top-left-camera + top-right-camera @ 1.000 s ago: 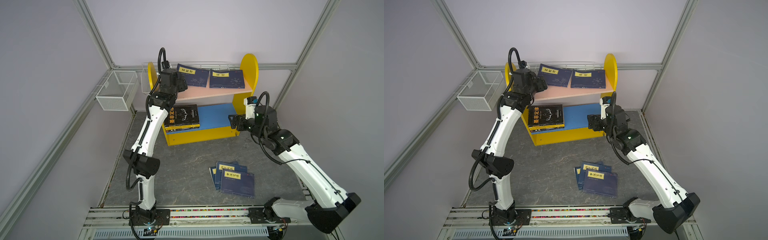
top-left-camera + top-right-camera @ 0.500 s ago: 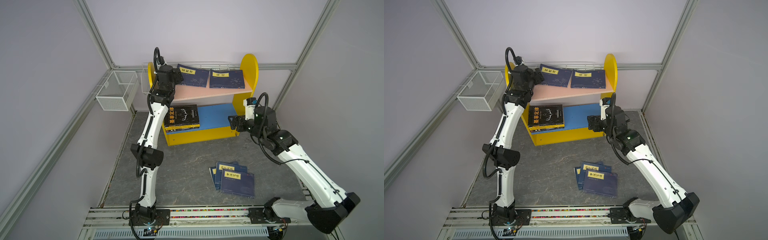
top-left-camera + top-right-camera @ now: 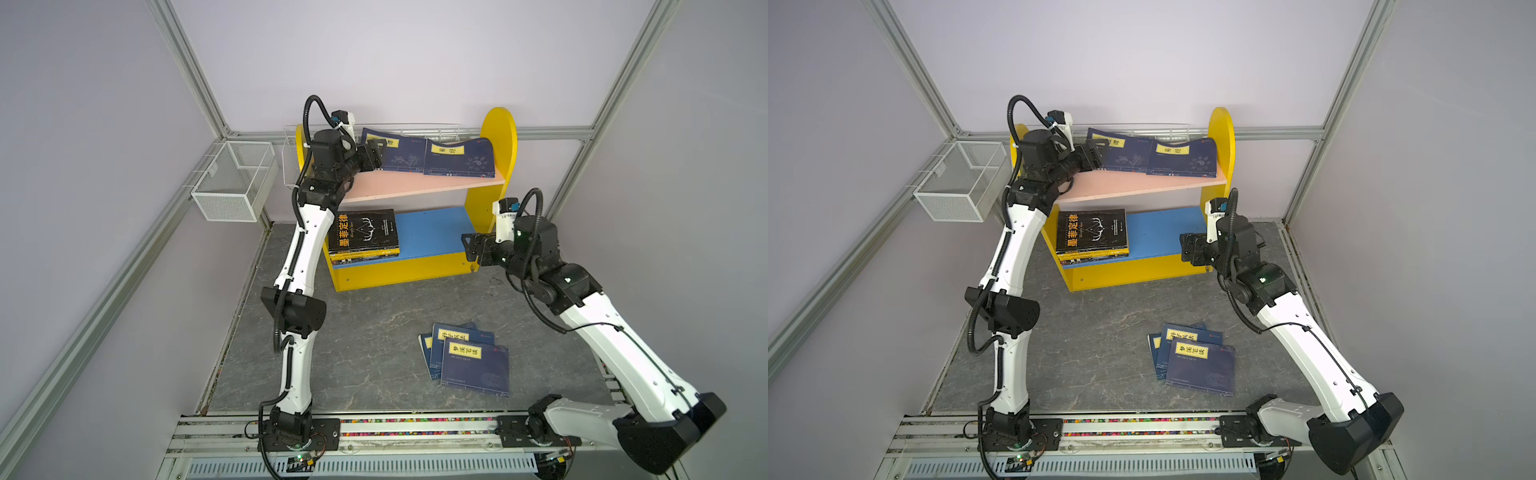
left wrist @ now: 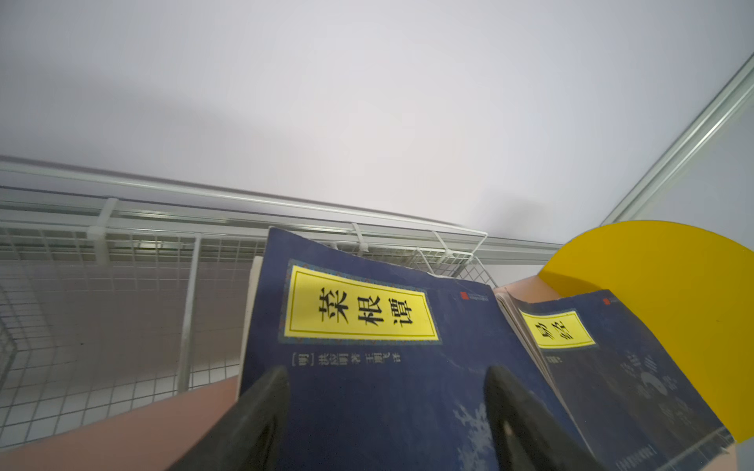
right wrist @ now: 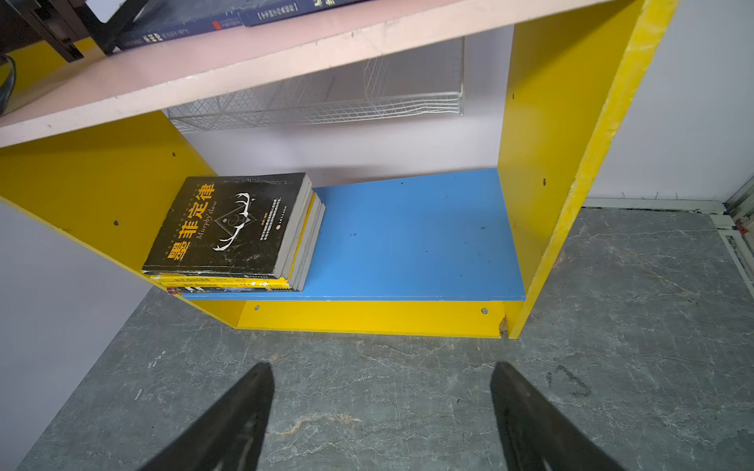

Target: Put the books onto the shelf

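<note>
Books [image 3: 465, 357] still wait before the shelf [image 3: 498, 137] while our left tool [image 4: 387, 369], wide and empty, has just advanced over its navy book [image 4: 449, 334]; right tool [image 5: 383, 367] gapes empty.

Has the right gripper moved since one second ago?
No. The right gripper stays open by the front lower corner of the shelf.

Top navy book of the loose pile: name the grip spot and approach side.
Probably its right edge, approached from the right by the right pincer: the top navy book lies flat, and that edge sits clear of the books beneath.
</note>
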Controlling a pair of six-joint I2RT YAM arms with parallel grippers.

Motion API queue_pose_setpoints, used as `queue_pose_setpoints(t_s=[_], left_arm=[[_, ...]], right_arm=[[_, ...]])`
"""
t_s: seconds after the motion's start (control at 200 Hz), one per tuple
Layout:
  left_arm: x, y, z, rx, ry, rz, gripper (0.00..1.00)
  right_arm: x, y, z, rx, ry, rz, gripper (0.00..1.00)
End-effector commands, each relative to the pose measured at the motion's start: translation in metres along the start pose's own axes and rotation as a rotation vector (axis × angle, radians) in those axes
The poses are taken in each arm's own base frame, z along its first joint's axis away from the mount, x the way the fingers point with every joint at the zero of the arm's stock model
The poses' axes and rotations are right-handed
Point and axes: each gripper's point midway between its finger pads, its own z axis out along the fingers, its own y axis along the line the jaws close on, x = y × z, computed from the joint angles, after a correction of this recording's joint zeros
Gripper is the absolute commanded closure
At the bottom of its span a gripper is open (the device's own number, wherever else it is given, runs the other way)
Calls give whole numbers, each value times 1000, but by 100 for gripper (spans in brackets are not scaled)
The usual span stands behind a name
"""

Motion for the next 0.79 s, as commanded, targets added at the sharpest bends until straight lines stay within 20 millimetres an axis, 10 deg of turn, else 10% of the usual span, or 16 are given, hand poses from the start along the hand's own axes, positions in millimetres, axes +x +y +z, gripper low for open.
queue_pose_setpoints(t_s=[0.0,0.195,0.515,0.79], left_arm=[[99,-43,7,115,322,-75,25],[133,-85,-19,79,437,-29,26],[141,-84,-59,-59,474,-62,28],[65,-59,-77,-212,252,58,22]], right_arm=[[2,-6,-8,15,-7,-1,14],[-3,-8,-16,19,-29,-1,14],[-14,-9,-29,24,-61,-5,13],[-18,-7,-31,19,-64,-17,13]])
